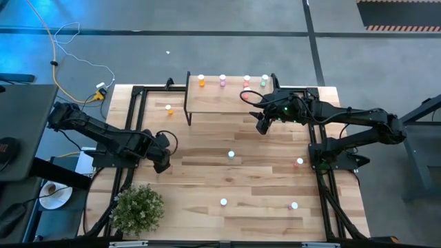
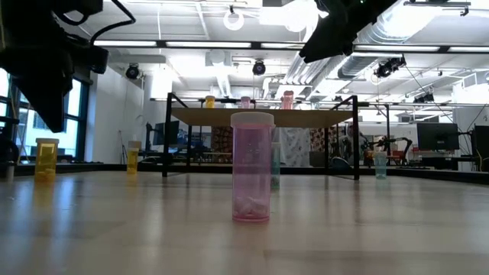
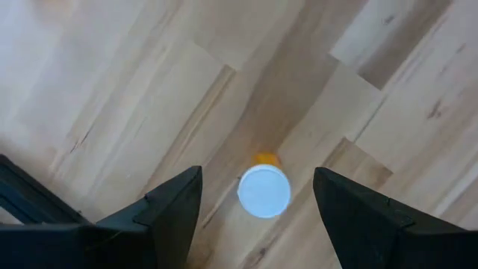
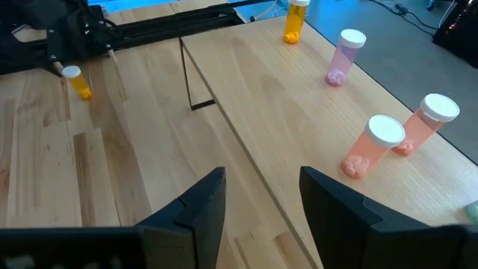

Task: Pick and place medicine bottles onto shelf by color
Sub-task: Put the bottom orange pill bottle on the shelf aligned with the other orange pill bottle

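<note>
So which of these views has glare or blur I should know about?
Low view: ceiling lights glare brightly behind the shelf; the near pink bottle is sharp, while the arms overhead are dark silhouettes. Left wrist view: the white cap looks soft. High view: blue cast at upper left.

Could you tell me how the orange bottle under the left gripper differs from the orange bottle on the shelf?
The orange bottle under the left gripper stands on the tabletop, seen between that open gripper's fingers; the orange bottle on the shelf stands raised on the shelf, at the end of a row, with nothing hovering over it. Both stand upright with white caps.
</note>
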{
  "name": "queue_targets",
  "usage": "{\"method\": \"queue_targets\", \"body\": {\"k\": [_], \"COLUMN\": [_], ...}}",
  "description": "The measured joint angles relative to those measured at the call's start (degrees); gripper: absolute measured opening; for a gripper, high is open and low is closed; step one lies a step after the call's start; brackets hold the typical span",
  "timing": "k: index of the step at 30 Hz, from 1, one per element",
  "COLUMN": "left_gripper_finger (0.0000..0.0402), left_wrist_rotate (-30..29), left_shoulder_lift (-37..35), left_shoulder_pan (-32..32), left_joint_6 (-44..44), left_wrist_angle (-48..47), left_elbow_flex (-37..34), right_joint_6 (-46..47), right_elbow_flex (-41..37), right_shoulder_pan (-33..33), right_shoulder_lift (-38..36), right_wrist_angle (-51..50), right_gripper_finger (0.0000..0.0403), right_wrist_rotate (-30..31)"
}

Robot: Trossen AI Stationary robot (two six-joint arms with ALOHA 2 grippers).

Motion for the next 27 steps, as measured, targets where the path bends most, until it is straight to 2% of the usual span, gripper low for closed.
{"method": "queue_targets", "body": {"k": [14, 27], "left_gripper_finger": [0.0246, 0.0245], "left_wrist_rotate": [3.7, 6.05], "left_shoulder_lift": [2.96, 7.46], "left_shoulder_pan": [5.05, 5.43], "left_joint_6": [-0.59, -1.04], "left_wrist_angle": [0.03, 0.21], "left_elbow_flex": [0.0, -0.02], "right_joint_6": [0.01, 0.01], "right_elbow_flex": [0.0, 0.0], "right_shoulder_pan": [0.0, 0.0], "right_shoulder_lift": [0.0, 0.02], "right_wrist_angle": [0.01, 0.03], "right_gripper_finger": [0.0164, 0.0164], "right_wrist_rotate": [-0.02, -0.02]}}
